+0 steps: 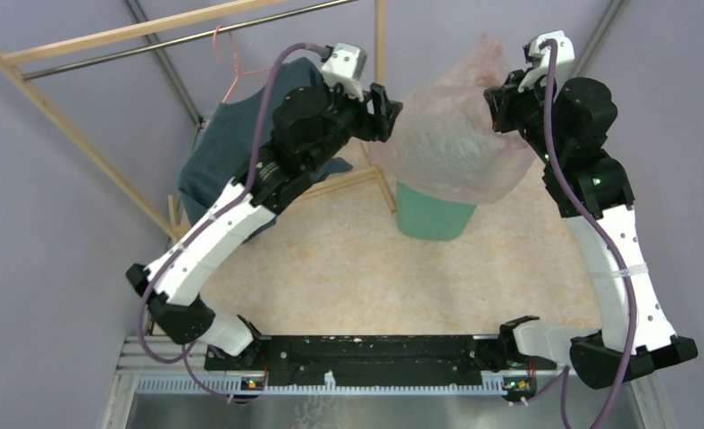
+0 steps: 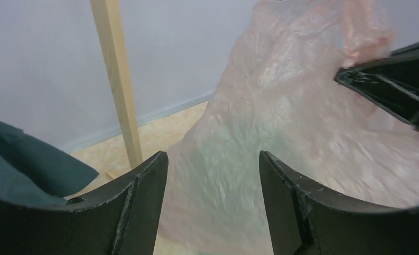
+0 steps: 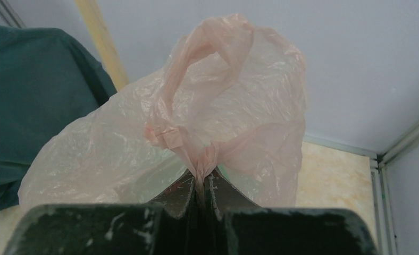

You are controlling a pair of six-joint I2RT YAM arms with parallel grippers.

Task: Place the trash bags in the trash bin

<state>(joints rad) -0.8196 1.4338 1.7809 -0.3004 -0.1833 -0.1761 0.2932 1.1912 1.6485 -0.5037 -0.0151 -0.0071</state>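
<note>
— Right, where's the bag (image 1: 447, 143) now?

— Up in the air between the two arms, hanging straight over the bin (image 1: 429, 219). Its lower folds cover the bin's rim, so I can't tell whether any of it is inside.

— Who's got hold of it?

— That's the right gripper (image 3: 203, 178). Its jaws are clamped tight on a twisted bunch of the pink film, just under a handle loop that stands up above them.

— And the left gripper (image 2: 212, 155)?

— Jaws apart, nothing pinched. It points at the bag's left side from close up, and the film shows in the gap between its fingers (image 2: 143, 202).

— What's that dark thing behind it?

— A teal shirt (image 1: 228, 152), hanging on a wooden rack (image 2: 117, 79) off to the left, behind the left arm. The bin stands on the pale tabletop (image 1: 331, 268), just beside one of the rack's posts.
</note>
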